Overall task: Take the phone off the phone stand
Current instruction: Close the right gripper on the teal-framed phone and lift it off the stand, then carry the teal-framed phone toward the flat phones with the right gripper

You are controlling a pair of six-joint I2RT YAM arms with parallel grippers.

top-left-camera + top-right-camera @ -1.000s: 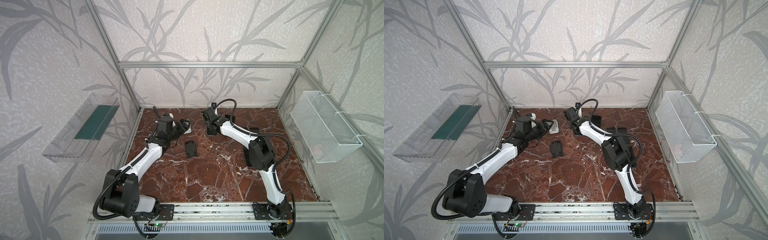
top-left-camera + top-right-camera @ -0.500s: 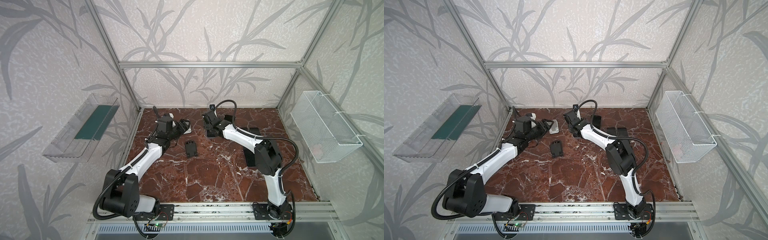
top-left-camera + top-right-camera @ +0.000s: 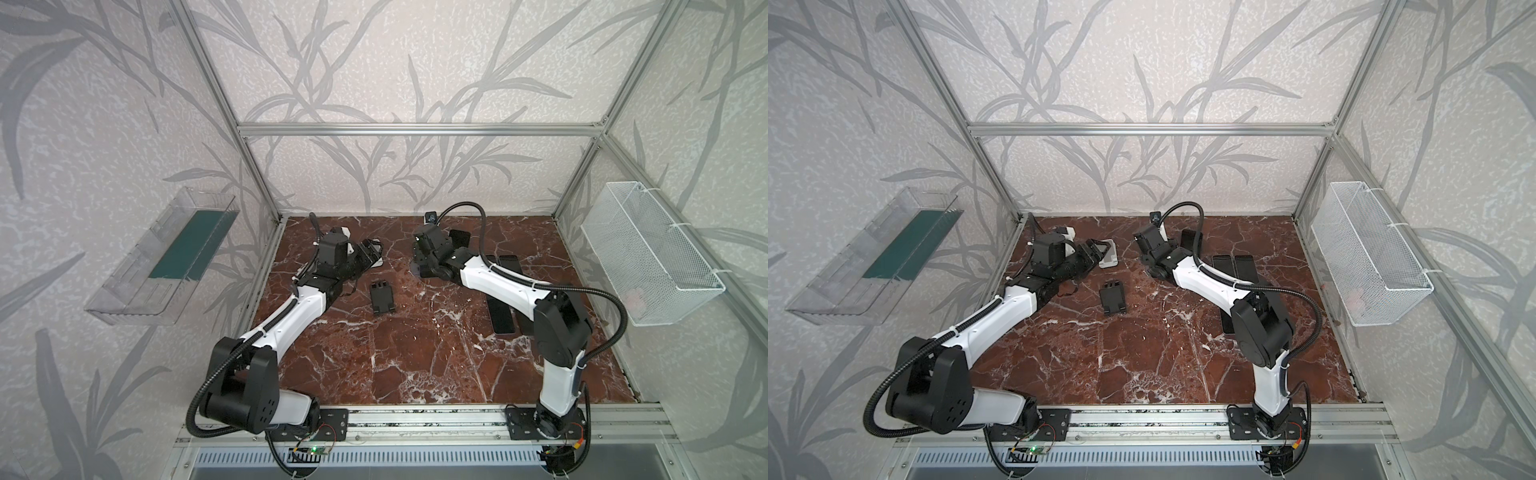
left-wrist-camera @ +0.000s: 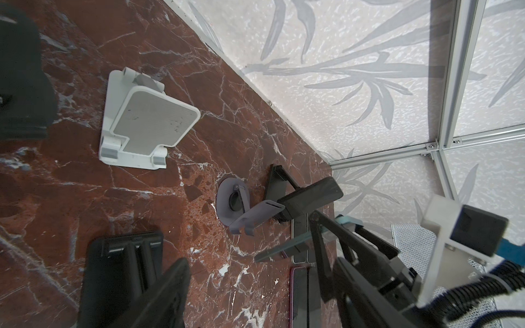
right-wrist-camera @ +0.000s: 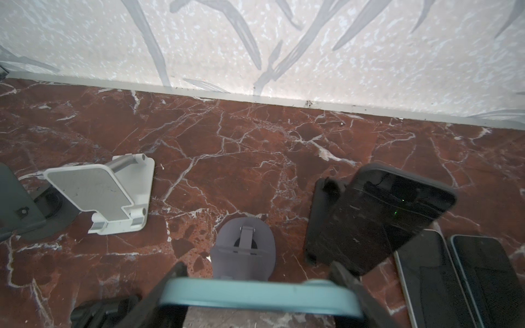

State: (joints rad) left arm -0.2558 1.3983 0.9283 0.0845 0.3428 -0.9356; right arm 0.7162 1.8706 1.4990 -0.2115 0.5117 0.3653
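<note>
The right gripper (image 5: pixel 259 285) pinches the phone (image 5: pixel 284 296), whose matte teal case has a smooth rounded edge that runs from finger to finger. Just ahead of those fingertips and lower down stands the phone stand (image 5: pixel 244 247). It is dull grey, with a round flat base, a short hinged arm and a tilted plate ending in a small lip. In the left wrist view the phone and this stand are apart.

Ahead of the right jaws, on the side away from the other arm, a glossy black phone (image 5: pixel 380 215) leans on a black holder (image 4: pixel 279 181). Two green glints show on its scratched screen. Beside it, nearer the wrist, two flat phones (image 5: pixel 426 286) lie on the table (image 5: pixel 255 142), which is polished red-brown marble with white veins.

The left gripper (image 3: pixel 1096 252) has its jaws spread with nothing between them. Just beyond its fingertips, untouched, sits a white stand (image 4: pixel 147 122). It is hard plastic with rounded corners and carries a scuffed grey pad and two small lips. A flat black stand (image 3: pixel 382 297) with ridged feet lies near its lower finger.

Bare marble runs from the grey stand to the pale skirting strip (image 5: pixel 284 100) of the back wall. A clear lane also separates the white stand from the grey one.
</note>
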